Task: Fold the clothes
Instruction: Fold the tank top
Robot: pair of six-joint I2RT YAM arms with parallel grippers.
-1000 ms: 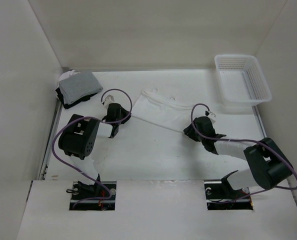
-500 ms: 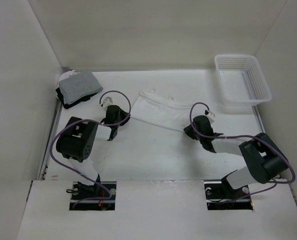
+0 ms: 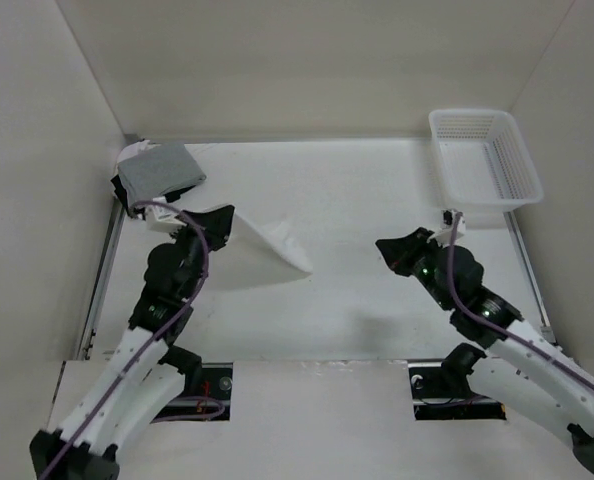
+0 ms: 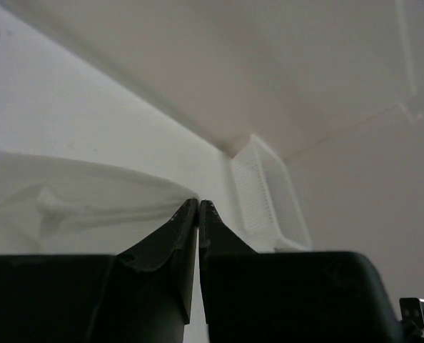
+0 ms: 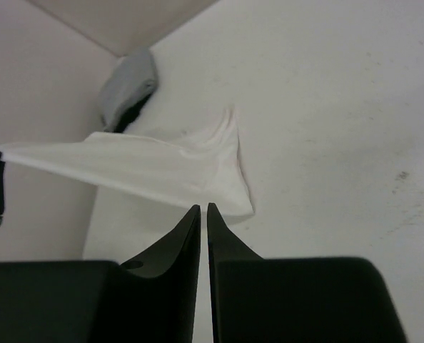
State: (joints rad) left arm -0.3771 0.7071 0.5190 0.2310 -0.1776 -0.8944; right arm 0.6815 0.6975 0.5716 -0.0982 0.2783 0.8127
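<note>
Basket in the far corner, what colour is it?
The basket is white, with a mesh of small holes. The top external view shows it best.

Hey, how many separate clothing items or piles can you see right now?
2. A white garment at the left, held up by the left gripper; a folded gray-and-black pile in the far left corner, which may hide more pieces.

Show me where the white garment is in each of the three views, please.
Top external: the garment is left of centre, just below the gray pile.
Left wrist: the garment is on the left, at mid-height.
Right wrist: the garment is centre-left, stretched out below the pile.
Landmark: the pile links top and right wrist; the basket links left wrist and top.
</note>
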